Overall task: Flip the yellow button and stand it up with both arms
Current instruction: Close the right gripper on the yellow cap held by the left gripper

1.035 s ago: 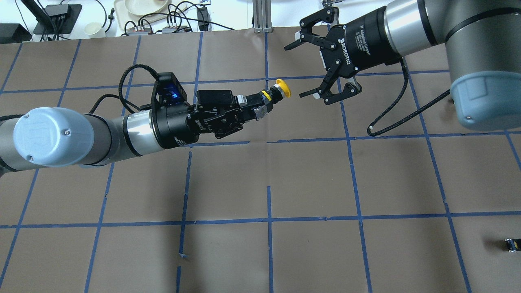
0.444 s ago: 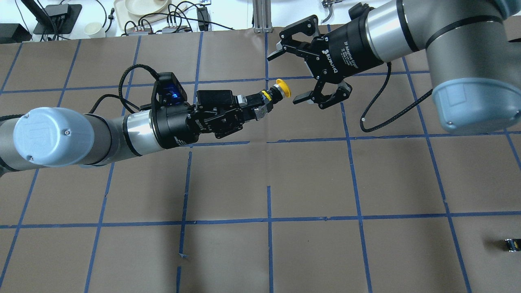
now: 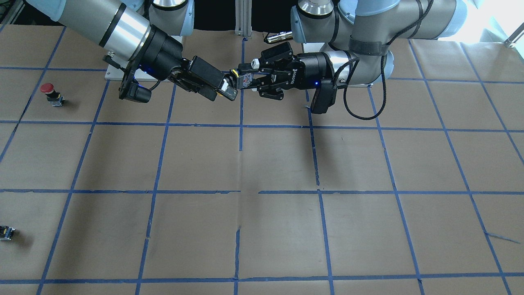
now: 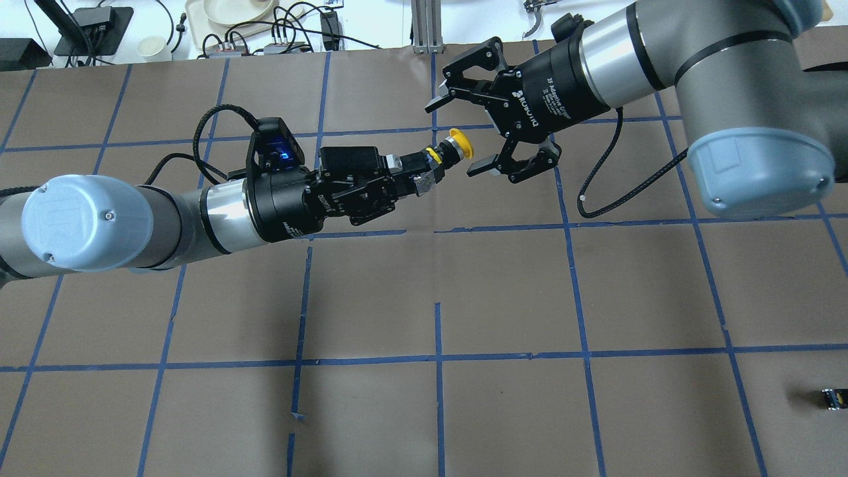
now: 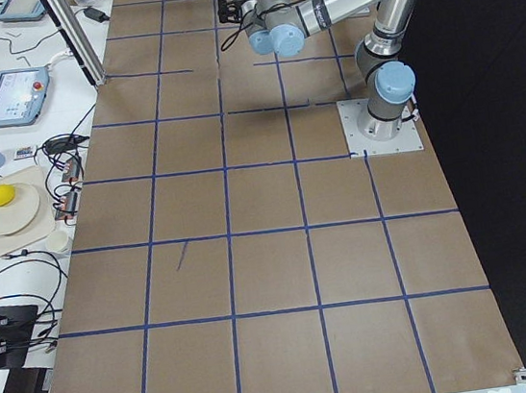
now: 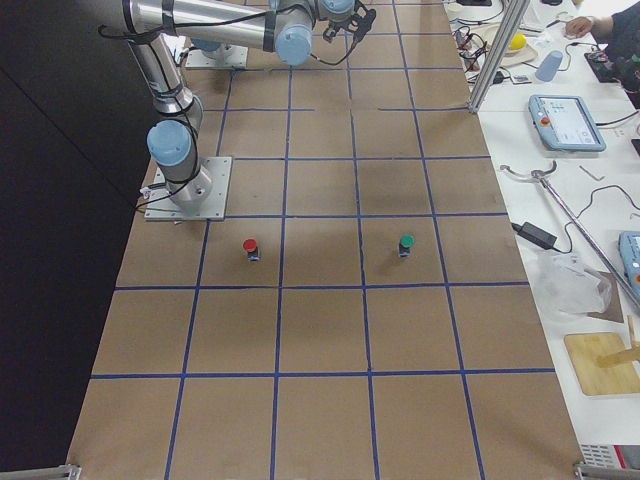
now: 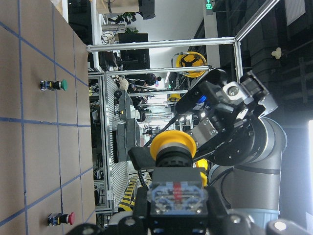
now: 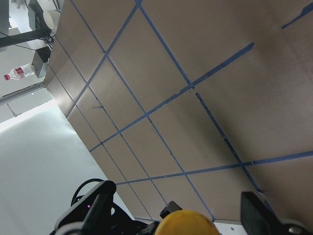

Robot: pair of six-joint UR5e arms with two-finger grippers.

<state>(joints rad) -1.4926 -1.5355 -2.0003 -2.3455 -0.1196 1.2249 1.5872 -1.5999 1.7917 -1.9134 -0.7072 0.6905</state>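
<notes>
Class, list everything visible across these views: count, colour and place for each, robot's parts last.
yellow button: one, yellow cap on black-and-grey body, held above the table
red button: one, red cap, on the table, robot's right
green button: one, green cap, on the table beyond the red one
table: one, brown with blue tape grid
left gripper: one, black, fingers shut on the yellow button's body
right gripper: one, black, fingers open either side of the cap
</notes>
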